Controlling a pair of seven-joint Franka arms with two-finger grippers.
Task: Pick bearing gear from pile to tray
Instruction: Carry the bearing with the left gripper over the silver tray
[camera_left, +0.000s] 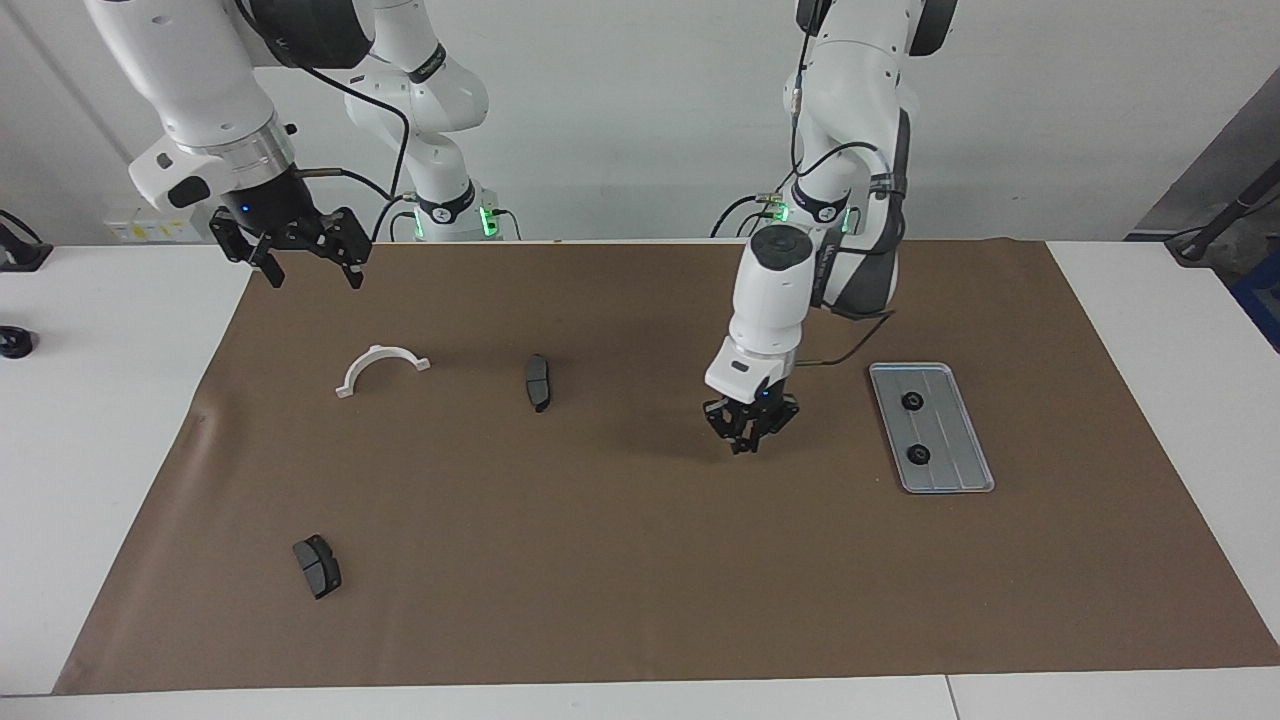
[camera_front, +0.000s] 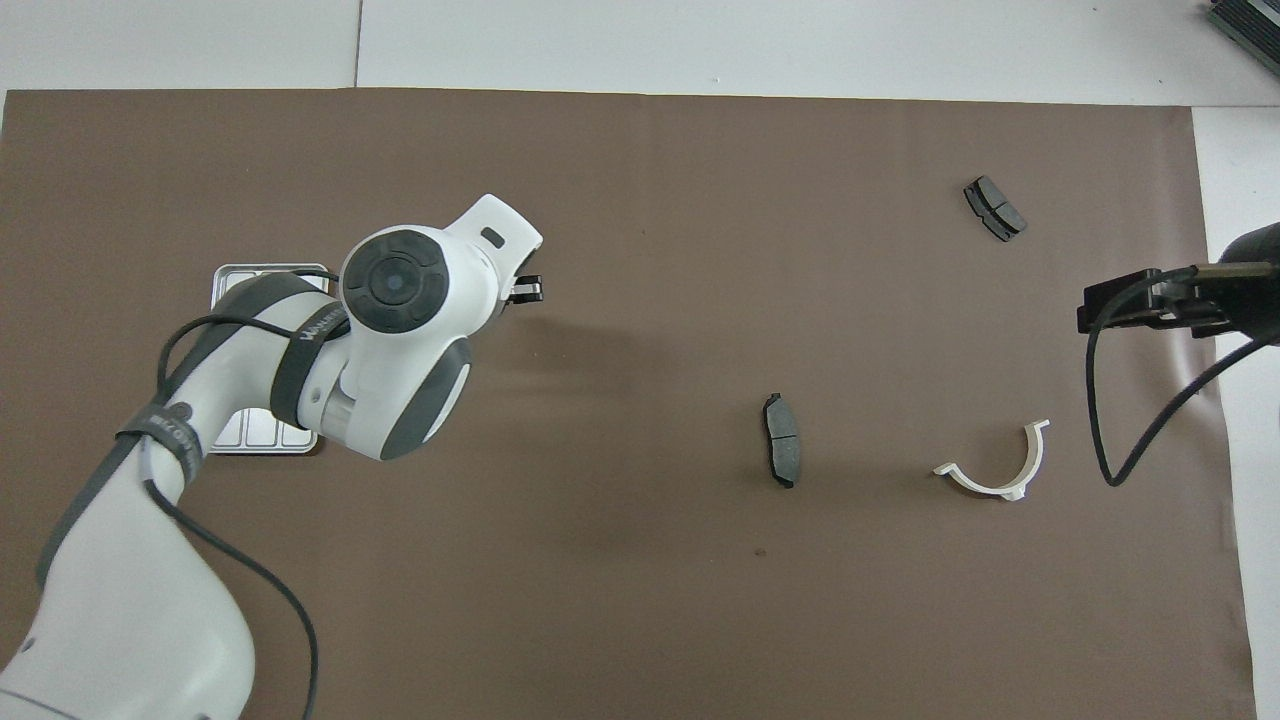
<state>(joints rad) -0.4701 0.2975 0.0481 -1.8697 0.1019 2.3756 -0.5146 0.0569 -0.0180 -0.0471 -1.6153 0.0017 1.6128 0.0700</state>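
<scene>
Bearing gears, two of them (camera_left: 912, 401) (camera_left: 917, 454), lie inside the tray (camera_left: 948, 430), one nearer to the robots than the other, both on the same lengthwise strip and apart from each other. The tray rests on the brown mat (camera_left: 600, 580) toward the left arm's end of the table.

The left gripper (camera_left: 742, 447) hangs over bare mat just beside the tray, between it and the nearer brake pad (camera_left: 538, 382). Its fingertips are drawn most of the way together and point slightly off straight down. Whether a small gear sits pinched between them cannot be told, since anything there merges with the dark fingers. In the overhead view the left arm's wrist covers most of the tray, leaving only a corner (camera_front: 228, 273) and a strip of rim showing.

The right gripper (camera_left: 313, 278) waits with its fingers spread wide and empty, up over the mat's edge at the right arm's end of the table.

What is left of the pile lies scattered toward that end. A white half-ring bracket (camera_left: 382, 367) lies beside the nearer brake pad, and a second brake pad (camera_left: 317, 566) lies farther from the robots, well apart from both. No loose gear shows on the mat.
</scene>
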